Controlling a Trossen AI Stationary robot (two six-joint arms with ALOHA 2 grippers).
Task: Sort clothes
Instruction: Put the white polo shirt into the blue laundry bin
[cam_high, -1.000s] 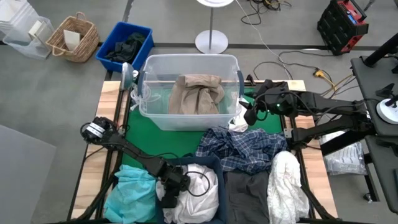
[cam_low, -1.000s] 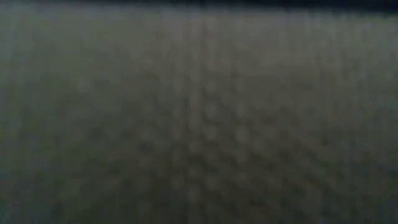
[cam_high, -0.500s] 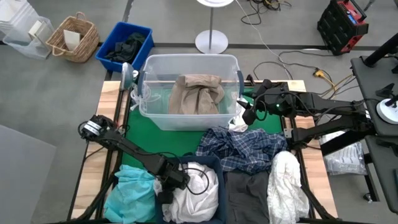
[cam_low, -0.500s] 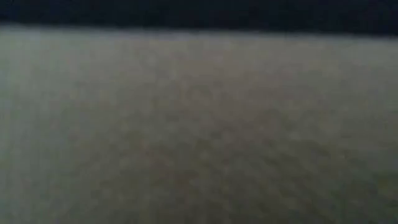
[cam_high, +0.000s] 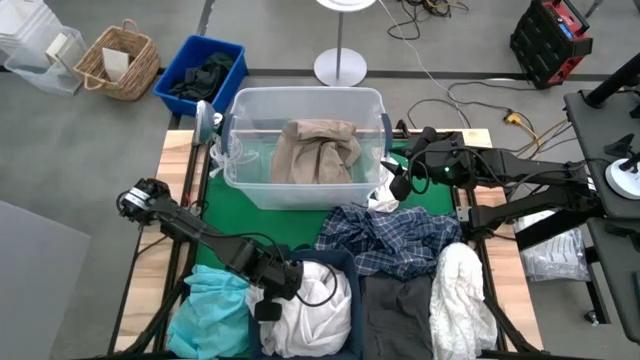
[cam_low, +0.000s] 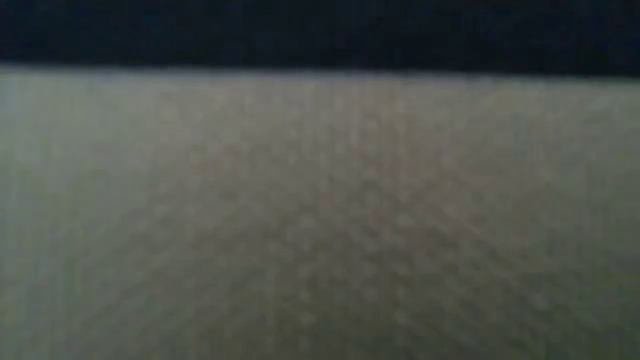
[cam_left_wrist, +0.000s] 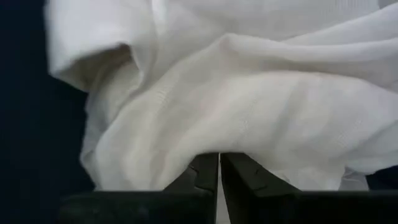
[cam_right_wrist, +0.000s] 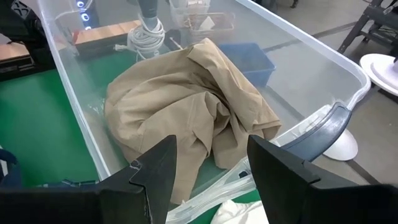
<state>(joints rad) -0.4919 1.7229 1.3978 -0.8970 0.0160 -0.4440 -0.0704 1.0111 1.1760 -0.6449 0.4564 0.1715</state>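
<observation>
My left gripper (cam_high: 268, 309) is pinched shut on the crumpled white cotton garment (cam_high: 312, 312) at the table's near edge, beside the teal cloth (cam_high: 212, 297). My right gripper (cam_high: 398, 186) hangs part open beside the clear plastic tub (cam_high: 302, 97), which holds the beige garment (cam_right_wrist: 186, 102). Blurred fabric fills the low view.

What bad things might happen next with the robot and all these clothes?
The left gripper is shut on the white garment, which lies bunched in the navy bin beside the teal garment; lifting might drag a neighbour along, or the thin pinch might slip. The right gripper is open at the clear tub's rim, to the right of the beige garment; it might bump the wall.
</observation>
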